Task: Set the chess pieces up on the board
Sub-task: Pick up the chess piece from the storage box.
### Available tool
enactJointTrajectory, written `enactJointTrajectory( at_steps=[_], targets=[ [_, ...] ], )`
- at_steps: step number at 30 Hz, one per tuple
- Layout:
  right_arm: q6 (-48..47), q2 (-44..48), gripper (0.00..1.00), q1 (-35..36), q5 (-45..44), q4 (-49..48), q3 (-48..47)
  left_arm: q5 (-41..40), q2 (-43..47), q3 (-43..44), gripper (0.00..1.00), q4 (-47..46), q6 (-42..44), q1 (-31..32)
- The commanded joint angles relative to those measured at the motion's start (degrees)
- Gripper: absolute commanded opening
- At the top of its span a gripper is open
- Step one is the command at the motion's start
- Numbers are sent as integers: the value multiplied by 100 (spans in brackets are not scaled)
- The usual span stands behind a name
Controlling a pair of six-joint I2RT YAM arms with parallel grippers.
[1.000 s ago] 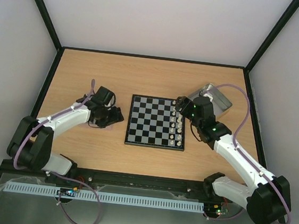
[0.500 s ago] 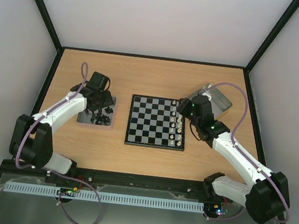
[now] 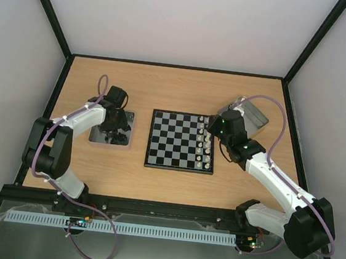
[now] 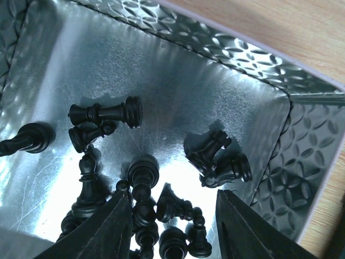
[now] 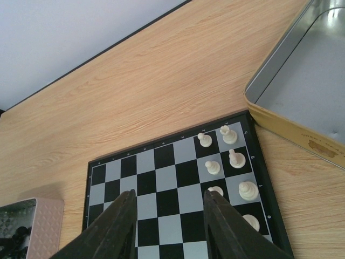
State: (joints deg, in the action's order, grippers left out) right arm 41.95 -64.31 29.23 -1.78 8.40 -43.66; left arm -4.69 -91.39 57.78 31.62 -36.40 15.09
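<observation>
We find the left gripper (image 4: 173, 224) low inside a patterned metal tray (image 4: 269, 178) on the table (image 3: 183, 87), jaws spread wide over the black chess pieces (image 4: 141, 175), which lie tumbled in a heap there, none grasped. The right gripper (image 5: 168, 198) hangs above the board (image 5: 172, 186), jaws likewise parted and holding nothing. White pieces (image 5: 233, 157) stand along the board's right edge, near an open tin (image 5: 302, 91).
</observation>
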Motion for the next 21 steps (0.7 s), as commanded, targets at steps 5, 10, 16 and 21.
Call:
enactJointTrajectory(
  at_steps=[5,10,16,21],
  targets=[
    [-68,49,33,-7,-89,-8,-116,-68,-207,-144,42,-36,54,-57],
    [-67,68,33,-5,-129,25,-99,-139,-317,-182,34,-104,75,-75],
    [-57,101,33,-8,-181,55,-90,-325,-363,-190,22,-130,91,-88],
    [-56,136,34,-6,-238,86,-90,-498,-275,-173,10,-74,129,-88]
  ],
)
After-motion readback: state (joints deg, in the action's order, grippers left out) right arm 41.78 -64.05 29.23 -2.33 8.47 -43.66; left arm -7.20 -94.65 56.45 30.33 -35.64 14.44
